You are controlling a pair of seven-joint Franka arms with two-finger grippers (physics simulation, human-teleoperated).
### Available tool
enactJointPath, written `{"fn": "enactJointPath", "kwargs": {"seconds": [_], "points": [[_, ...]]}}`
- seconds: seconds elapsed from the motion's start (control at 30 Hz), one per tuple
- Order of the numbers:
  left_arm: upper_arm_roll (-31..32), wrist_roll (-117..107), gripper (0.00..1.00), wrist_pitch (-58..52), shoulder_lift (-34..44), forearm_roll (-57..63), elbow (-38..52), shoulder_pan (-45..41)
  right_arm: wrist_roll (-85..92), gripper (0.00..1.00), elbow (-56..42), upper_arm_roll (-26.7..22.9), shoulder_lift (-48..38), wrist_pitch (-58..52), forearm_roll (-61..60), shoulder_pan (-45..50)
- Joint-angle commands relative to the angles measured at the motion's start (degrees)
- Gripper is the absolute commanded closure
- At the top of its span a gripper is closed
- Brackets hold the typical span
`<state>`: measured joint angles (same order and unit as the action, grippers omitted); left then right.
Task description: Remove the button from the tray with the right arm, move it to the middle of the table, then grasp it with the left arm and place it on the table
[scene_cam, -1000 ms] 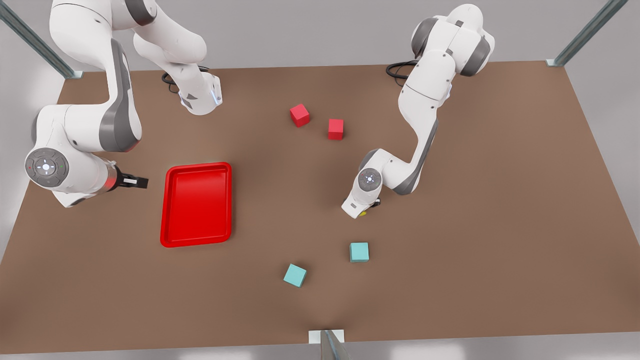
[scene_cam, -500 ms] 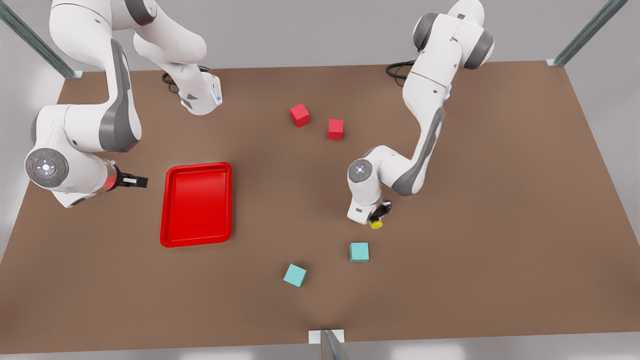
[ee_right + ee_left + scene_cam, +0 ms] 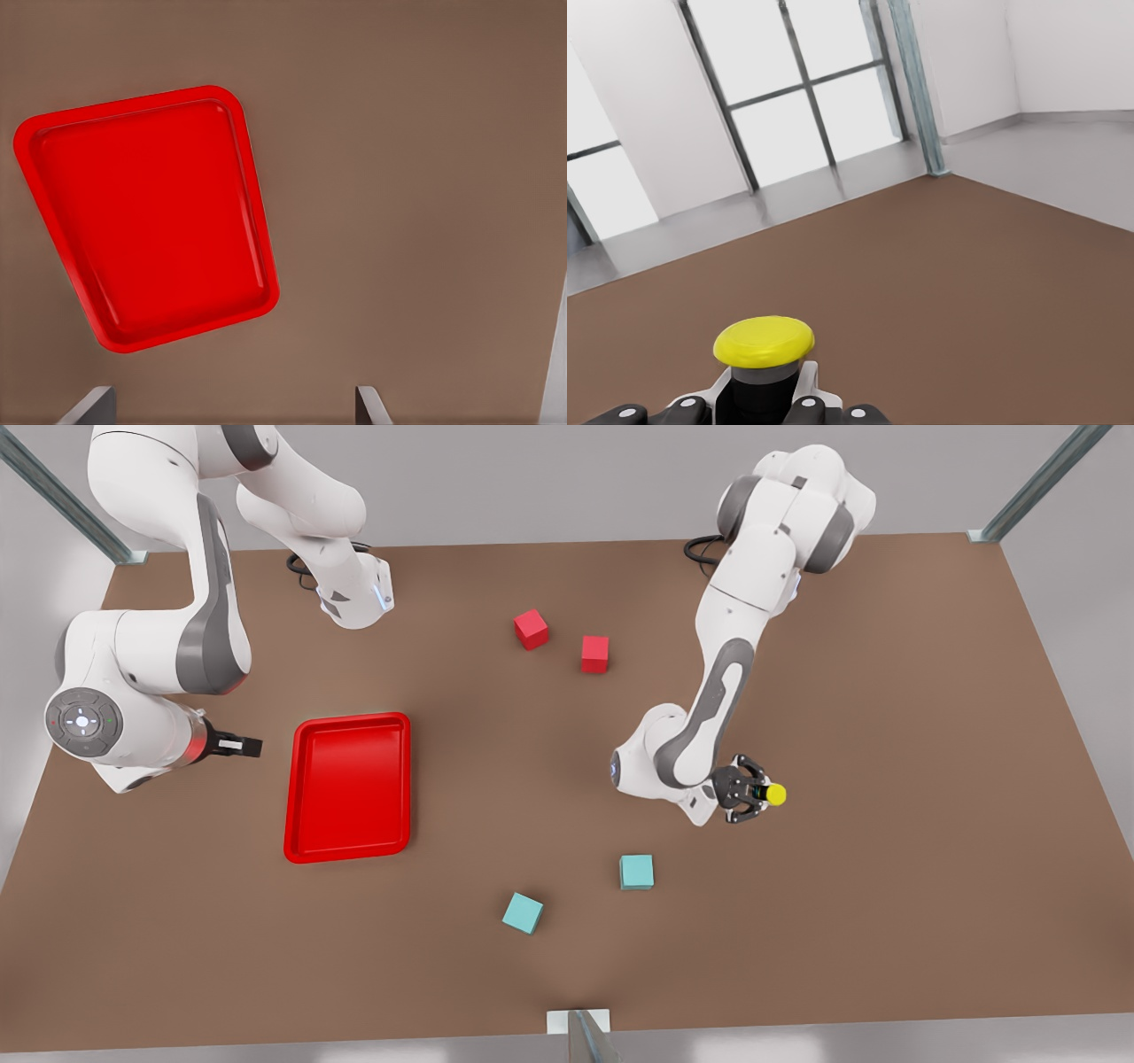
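Table (image 3: 886,735) bare around the work; tray (image 3: 350,788) emptied, so removal and handover apparently done, only the set-down left. Left gripper (image 3: 753,792) clamped on the button (image 3: 776,794), at about 3 o'clock of table centre, seemingly above the surface. Right gripper (image 3: 237,746) parked spread wide at the tray's 9 o'clock.

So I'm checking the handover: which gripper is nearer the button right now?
Left. The left gripper is shut on the button, right of the table's middle in the front view. The right gripper, open, waits beside the tray, far off.
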<state>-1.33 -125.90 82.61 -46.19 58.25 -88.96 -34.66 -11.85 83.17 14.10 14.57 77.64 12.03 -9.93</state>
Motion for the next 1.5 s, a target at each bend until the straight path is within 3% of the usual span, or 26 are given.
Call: {"fn": "enactJointPath", "kwargs": {"seconds": [0.0, 0.6, 0.63, 0.67, 1.47], "points": [[-0.07, -52.95, 0.65, -5.18, -1.01, 4.24, 0.02, -0.06, 0.25, 0.00, -0.02, -0.04, -0.07, -0.04, 0.02, 0.00], [-0.16, -52.78, 0.63, 1.50, -12.17, 10.48, 0.02, 0.20, 0.25, 0.00, -0.11, -0.04, -0.07, 0.14, 0.10, 0.00], [-0.16, -52.60, 0.54, 1.50, -12.26, 10.48, 0.02, 0.20, 0.25, 0.00, -0.11, 0.05, -0.07, 0.05, 0.10, 0.00], [-0.16, -52.43, 0.01, 1.50, -12.17, 10.57, 0.02, 0.20, 0.25, 0.00, -0.11, 0.05, -0.07, 0.14, 0.10, 0.00], [-2.71, -48.65, 0.00, -0.96, -9.89, 11.80, 0.02, -0.50, 0.25, 0.00, -0.11, 0.05, 0.02, 0.14, 0.72, 0.09]]}}
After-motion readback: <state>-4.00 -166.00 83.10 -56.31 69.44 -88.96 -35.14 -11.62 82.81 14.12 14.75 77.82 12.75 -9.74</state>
